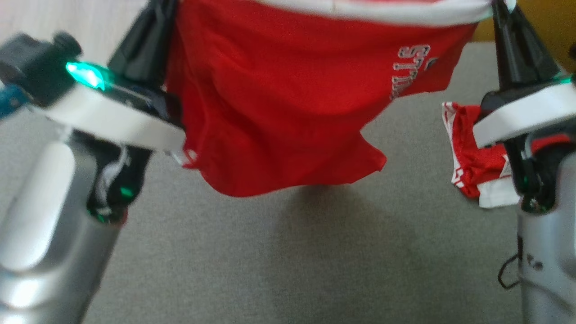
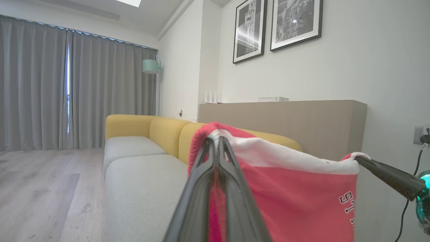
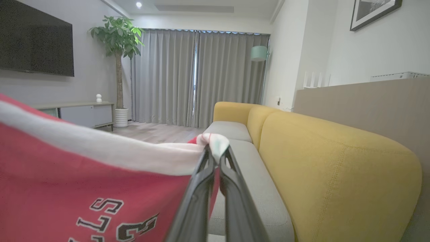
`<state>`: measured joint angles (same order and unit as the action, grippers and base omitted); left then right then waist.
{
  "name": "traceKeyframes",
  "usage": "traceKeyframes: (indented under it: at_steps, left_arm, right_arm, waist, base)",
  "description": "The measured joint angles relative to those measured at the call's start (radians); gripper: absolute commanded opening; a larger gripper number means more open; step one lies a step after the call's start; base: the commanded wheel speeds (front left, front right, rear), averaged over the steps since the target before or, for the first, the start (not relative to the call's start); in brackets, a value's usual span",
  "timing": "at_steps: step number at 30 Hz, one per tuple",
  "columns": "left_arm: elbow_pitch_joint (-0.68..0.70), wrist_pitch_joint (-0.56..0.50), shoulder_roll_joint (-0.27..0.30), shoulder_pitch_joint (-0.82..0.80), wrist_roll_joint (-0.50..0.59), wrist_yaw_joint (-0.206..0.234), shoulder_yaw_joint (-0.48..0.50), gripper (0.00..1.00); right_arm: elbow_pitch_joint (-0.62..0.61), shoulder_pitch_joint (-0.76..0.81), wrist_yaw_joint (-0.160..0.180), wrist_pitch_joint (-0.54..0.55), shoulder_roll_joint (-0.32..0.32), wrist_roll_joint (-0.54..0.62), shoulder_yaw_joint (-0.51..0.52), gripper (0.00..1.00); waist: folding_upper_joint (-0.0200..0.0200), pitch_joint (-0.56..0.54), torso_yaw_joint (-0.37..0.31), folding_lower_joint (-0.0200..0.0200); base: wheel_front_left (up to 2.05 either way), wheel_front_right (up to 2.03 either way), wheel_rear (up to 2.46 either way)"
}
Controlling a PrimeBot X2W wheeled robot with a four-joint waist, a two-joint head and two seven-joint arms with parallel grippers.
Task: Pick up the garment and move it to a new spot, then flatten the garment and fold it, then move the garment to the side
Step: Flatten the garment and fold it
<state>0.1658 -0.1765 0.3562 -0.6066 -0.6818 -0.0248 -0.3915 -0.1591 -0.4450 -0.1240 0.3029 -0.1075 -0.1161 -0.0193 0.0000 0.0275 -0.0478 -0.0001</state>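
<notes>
The garment [image 1: 279, 90] is red with a white band along its top edge and lettering near one side. It hangs spread out in the air between my two grippers, above the grey sofa seat [image 1: 270, 252]. My left gripper [image 1: 163, 6] is shut on the band's left corner, and my right gripper [image 1: 499, 9] is shut on the right corner. In the left wrist view the left gripper [image 2: 216, 139] pinches the cloth [image 2: 295, 188], with the right gripper [image 2: 358, 160] at the far corner. The right wrist view has the right gripper [image 3: 215, 149] clamped on the band [image 3: 84, 151].
A second red and white garment [image 1: 472, 153] lies folded on the seat at the right, partly behind my right arm. The yellow backrest [image 3: 336, 161] runs along the sofa's far side, before a beige ledge [image 2: 285, 117]. A black cable [image 1: 508, 270] hangs by my right arm.
</notes>
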Motion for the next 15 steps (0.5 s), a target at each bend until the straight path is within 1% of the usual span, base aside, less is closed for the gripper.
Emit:
traceKeyframes:
  at_steps: [3, 6, 8, 11, 12, 13, 15]
  left_arm:
    - [-0.059, -0.005, -0.004, -0.06, -0.031, -0.004, 0.011, 0.0]
    - [-0.17, -0.003, -0.009, -0.179, -0.031, -0.039, 0.014, 0.0]
    - [-0.261, 0.015, -0.016, -0.278, -0.03, -0.052, 0.029, 0.0]
    - [-0.407, 0.057, -0.028, -0.445, -0.028, -0.071, 0.049, 0.0]
    - [-0.454, 0.073, -0.03, -0.497, -0.028, -0.077, 0.054, 0.0]
    - [-0.544, 0.11, -0.033, -0.597, -0.015, -0.085, 0.06, 0.0]
    - [-0.629, 0.159, -0.04, -0.688, -0.003, -0.093, 0.064, 0.0]
  right_arm:
    - [0.025, -0.047, 0.0, 0.014, 0.004, 0.004, 0.0, 0.0]
    - [0.106, -0.168, 0.0, 0.01, 0.006, 0.005, -0.005, 0.0]
    - [0.188, -0.276, 0.0, -0.018, 0.003, 0.006, -0.023, 0.0]
    - [0.336, -0.455, 0.0, -0.09, 0.005, 0.017, -0.05, 0.0]
    - [0.389, -0.514, 0.0, -0.119, 0.007, 0.02, -0.054, 0.0]
    - [0.498, -0.629, 0.0, -0.18, 0.011, 0.029, -0.053, 0.0]
    - [0.598, -0.732, 0.0, -0.244, 0.015, 0.035, -0.054, 0.0]
  waist:
    - [0.0, 0.047, -0.003, 0.0001]
    - [0.0, 0.108, -0.007, 0.0003]
    - [0.0, 0.155, -0.011, 0.0003]
    - [0.0, 0.23, -0.019, 0.0005]
    - [0.0, 0.254, -0.023, 0.0005]
    - [-0.0001, 0.301, -0.03, 0.0006]
    - [0.0, 0.345, -0.038, 0.0006]
  base:
    - [0.0, 0.0, 0.0]
    - [0.0, 0.0, 0.0]
    - [0.0, 0.0, 0.0]
    - [0.0, 0.0, 0.0]
    - [0.0, 0.0, 0.0]
    - [0.0, 0.0, 0.0]
    - [0.0, 0.0, 0.0]
